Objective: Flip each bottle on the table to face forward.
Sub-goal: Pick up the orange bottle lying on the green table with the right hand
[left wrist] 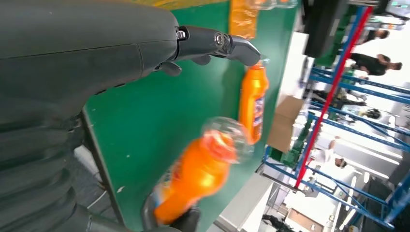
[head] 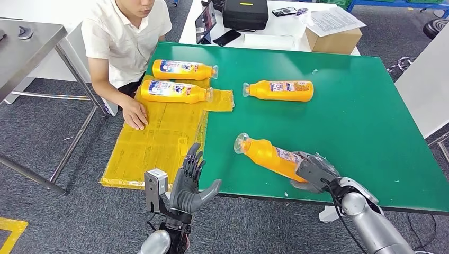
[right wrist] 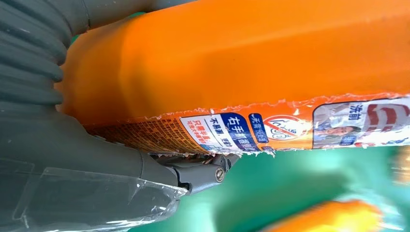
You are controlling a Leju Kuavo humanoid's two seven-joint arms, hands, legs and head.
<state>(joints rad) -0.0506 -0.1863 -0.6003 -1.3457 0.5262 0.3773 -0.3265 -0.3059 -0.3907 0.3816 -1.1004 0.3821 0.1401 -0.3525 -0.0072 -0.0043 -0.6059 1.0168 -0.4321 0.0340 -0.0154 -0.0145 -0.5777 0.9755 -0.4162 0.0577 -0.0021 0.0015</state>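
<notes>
My right hand (head: 313,170) grips the base end of an orange bottle (head: 269,155) held above the green table (head: 360,121) near its front edge, clear cap pointing left. In the right wrist view that held bottle (right wrist: 251,63) sits against my palm, its label (right wrist: 270,128) showing. Another orange bottle (head: 280,90) lies further back in the middle. Two more bottles (head: 182,69) (head: 172,91) lie on the yellow sheet (head: 159,143) at the left. My left hand (head: 191,181) hovers open, fingers spread, at the table's front edge, holding nothing. From the left wrist the held bottle (left wrist: 198,176) and the far bottle (left wrist: 253,99) appear.
A person in a white shirt (head: 124,37) sits at the table's left, a hand (head: 135,114) resting on the yellow sheet. Behind stand a white table with a black case (head: 245,14), a tablet (head: 205,22) and a cardboard box (head: 333,37). A metal table (head: 26,42) is at far left.
</notes>
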